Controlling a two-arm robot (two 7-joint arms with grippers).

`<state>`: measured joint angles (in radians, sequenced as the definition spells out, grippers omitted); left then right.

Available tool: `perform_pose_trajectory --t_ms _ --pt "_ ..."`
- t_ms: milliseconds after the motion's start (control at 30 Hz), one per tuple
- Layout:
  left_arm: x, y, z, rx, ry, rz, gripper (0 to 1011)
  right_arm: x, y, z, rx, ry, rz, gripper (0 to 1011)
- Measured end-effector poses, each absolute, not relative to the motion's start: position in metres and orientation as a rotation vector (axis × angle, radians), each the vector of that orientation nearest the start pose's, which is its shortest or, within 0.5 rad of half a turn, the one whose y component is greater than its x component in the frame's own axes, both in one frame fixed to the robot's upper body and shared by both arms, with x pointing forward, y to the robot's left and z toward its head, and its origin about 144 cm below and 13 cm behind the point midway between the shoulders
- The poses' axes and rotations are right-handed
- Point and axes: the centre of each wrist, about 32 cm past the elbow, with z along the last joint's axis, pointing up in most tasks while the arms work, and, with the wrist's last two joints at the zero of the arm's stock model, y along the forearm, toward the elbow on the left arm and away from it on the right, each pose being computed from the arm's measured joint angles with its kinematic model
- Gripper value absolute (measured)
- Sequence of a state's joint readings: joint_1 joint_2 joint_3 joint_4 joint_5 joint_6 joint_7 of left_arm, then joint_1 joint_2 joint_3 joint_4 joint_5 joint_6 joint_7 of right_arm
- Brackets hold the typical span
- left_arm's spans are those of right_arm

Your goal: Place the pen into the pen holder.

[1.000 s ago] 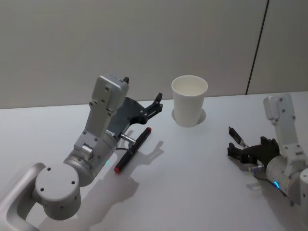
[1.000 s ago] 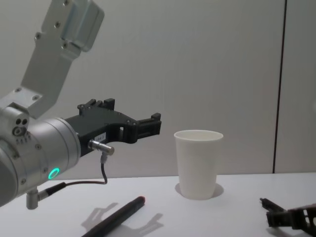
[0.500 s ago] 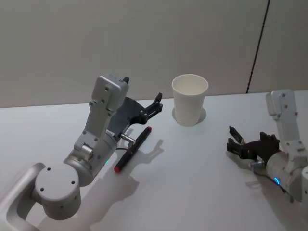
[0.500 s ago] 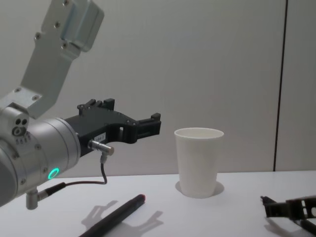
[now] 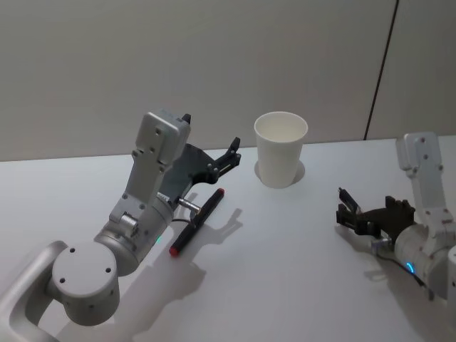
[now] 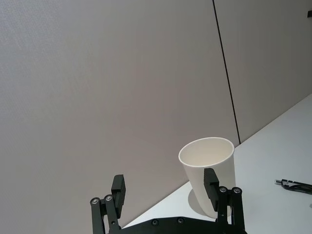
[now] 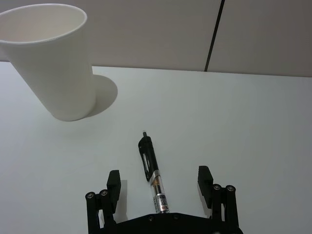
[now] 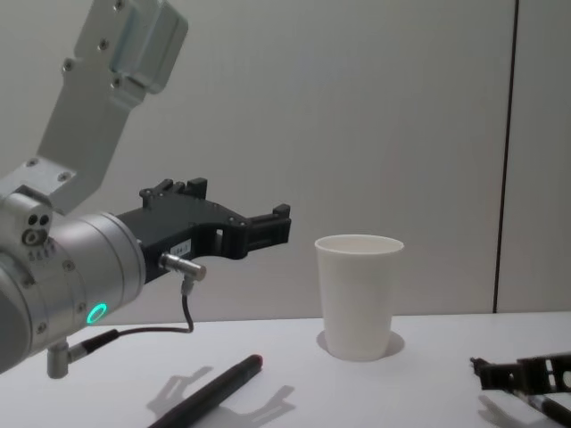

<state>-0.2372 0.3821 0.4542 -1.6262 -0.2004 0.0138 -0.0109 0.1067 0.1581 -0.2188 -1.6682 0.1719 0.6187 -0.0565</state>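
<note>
White table [image 5: 285, 271], grey panelled wall [image 5: 142, 57] behind the paper cup [image 5: 281, 148].
Our right gripper [image 7: 159, 174], spread wide, straddles the pen [image 7: 152, 169] right of the cup; our left gripper [image 6: 165, 179], also spread, hangs left of it.

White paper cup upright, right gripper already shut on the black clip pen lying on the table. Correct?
No. The right gripper is open: the right wrist view shows its fingers apart on either side of the black clip pen, which lies on the white table. The tapered white paper cup does stand upright.
</note>
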Motion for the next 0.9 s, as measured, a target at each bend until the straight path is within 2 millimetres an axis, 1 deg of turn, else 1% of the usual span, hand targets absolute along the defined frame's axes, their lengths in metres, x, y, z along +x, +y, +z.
perform_pose_trajectory --t_ms 900 --pt "0.4920 0.1984 1.2045 0.061 -0.268 1.124 1001 0.4802 -0.1977 1.1863 -0.444 0.295 -1.356 1002"
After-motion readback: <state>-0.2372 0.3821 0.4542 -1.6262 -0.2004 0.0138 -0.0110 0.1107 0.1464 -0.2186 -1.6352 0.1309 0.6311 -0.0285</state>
